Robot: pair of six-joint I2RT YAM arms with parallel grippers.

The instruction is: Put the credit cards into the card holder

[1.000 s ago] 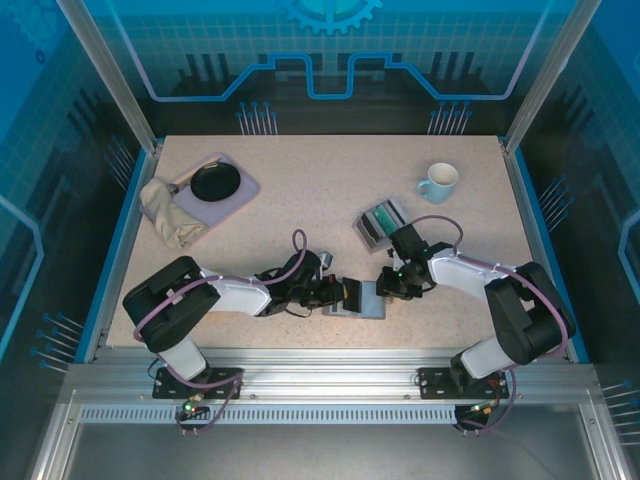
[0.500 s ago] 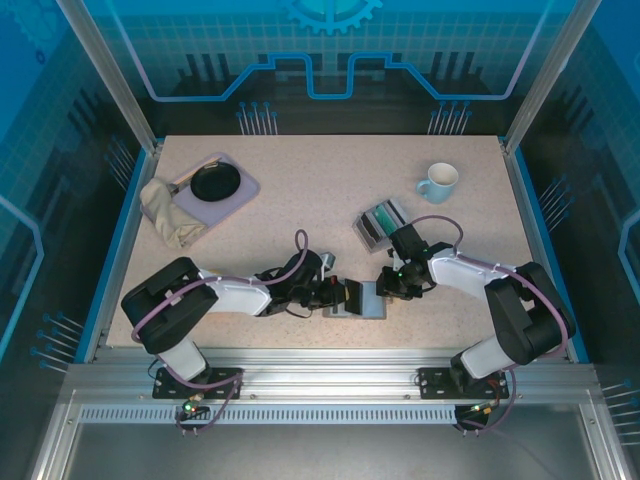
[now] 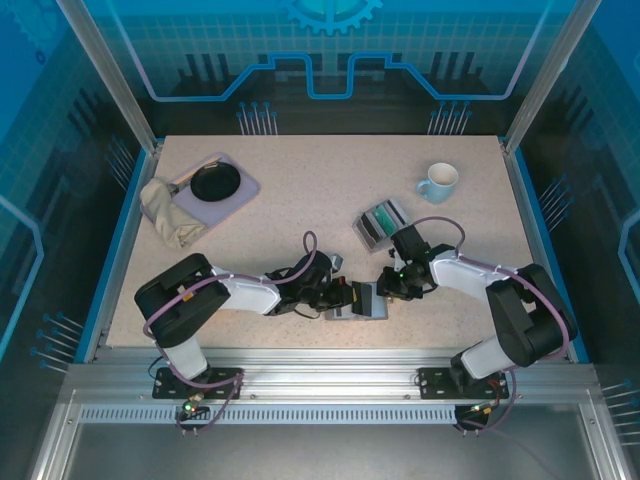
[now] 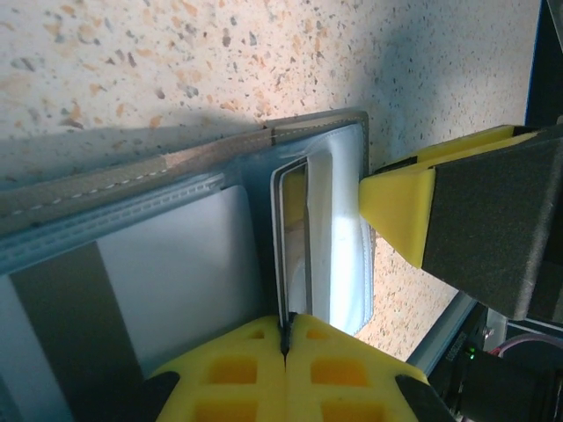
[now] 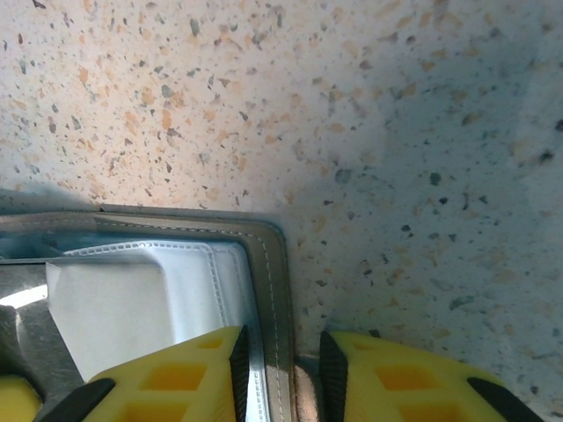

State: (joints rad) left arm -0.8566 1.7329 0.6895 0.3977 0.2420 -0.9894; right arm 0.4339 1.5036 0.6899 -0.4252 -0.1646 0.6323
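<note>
Looks mid-insert: the card holder [image 3: 365, 303] lies open at the table's near edge, the right gripper [image 5: 281, 378] part open around its rim and the left gripper [image 4: 286, 338] pinching a credit card [image 4: 290, 255] edge-on into a pocket, with more probably waiting in the clear slotted box [image 3: 378, 224].

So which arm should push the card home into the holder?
Left, probably: the left gripper is shut on a card edge-on in the card holder pocket; the right gripper is part open around the holder's rim.
</note>
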